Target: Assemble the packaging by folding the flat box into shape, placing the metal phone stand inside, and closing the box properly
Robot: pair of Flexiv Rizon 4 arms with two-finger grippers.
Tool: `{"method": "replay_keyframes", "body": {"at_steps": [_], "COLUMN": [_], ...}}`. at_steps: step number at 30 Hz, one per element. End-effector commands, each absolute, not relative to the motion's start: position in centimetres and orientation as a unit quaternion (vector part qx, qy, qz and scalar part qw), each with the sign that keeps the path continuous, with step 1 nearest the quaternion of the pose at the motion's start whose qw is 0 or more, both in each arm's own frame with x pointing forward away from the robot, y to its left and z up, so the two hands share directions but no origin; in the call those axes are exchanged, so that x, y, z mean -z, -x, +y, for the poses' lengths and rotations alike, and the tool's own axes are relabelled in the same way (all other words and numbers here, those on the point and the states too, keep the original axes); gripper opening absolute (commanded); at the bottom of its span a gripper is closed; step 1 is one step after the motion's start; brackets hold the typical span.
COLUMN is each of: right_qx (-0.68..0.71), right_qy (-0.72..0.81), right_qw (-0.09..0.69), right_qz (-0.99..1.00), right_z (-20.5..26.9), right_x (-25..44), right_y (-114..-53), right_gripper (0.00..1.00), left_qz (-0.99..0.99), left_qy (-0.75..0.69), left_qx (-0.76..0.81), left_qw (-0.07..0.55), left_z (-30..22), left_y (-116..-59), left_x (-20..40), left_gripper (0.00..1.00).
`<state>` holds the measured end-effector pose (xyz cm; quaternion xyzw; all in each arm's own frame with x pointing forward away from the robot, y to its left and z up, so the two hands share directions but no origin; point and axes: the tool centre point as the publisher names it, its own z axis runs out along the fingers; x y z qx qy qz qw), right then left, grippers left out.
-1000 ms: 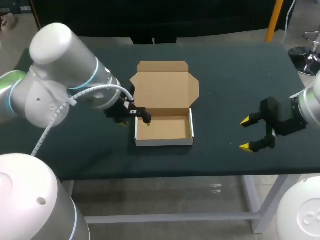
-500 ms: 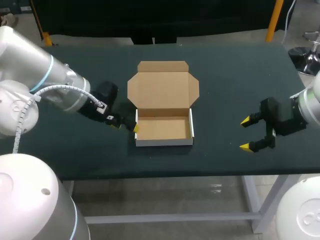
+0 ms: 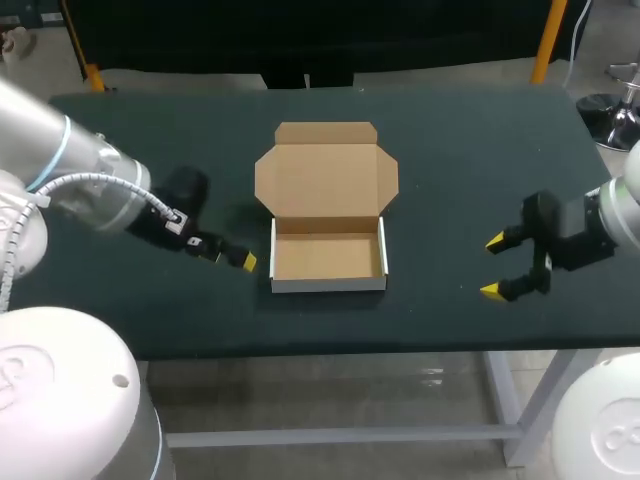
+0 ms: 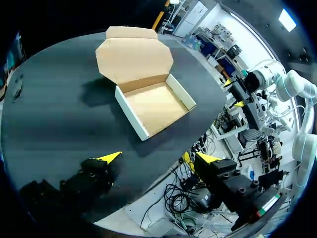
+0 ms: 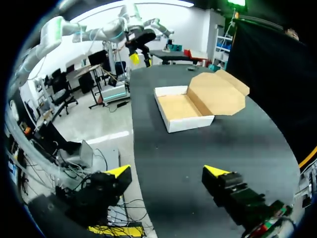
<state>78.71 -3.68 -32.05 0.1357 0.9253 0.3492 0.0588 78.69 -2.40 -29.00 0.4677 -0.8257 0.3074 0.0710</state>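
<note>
Open brown cardboard box [image 3: 328, 258], white-sided, frame centre on dark green table [image 3: 460, 150], left gripper [image 3: 230, 257] spread just left of it, right gripper [image 3: 494, 266] spread at centre right

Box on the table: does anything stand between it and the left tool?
No, nothing visible does. Only the dark table surface lies between the left tool and the open, empty box.

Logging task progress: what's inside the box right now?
Nothing: the box shows only its bare cardboard floor in all three views. Its lid lies open behind it, and whatever might be under the lid is covered.
</note>
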Motion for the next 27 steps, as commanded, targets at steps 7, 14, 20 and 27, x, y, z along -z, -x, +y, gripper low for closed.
{"method": "replay_keyframes", "body": {"at_steps": [7, 14, 20, 27], "right_qx": [-0.337, -0.320, -0.284, -0.259], "right_qy": [-0.229, -0.285, -0.343, -0.392], "right_qw": [0.024, 0.020, 0.014, 0.010], "right_qz": [0.913, 0.903, 0.895, 0.883], "right_z": [-5.4, -6.6, -7.2, -7.7], "right_x": [30.5, 29.5, 28.0, 26.6], "right_y": [-78.9, -78.7, -78.4, -77.9], "right_gripper": [1.00, 1.00, 1.00, 1.00], "left_qz": [-0.810, -0.781, -0.762, -0.737], "left_qy": [-0.515, -0.574, -0.603, -0.637], "left_qx": [-0.275, -0.242, -0.230, -0.221], "left_qw": [0.049, 0.044, 0.050, 0.045], "left_z": [-0.3, 1.0, 2.2, 3.3], "left_y": [-75.5, -74.9, -74.4, -74.0], "left_x": [26.6, 25.6, 24.3, 23.1], "left_gripper": [1.00, 1.00, 1.00, 1.00]}}
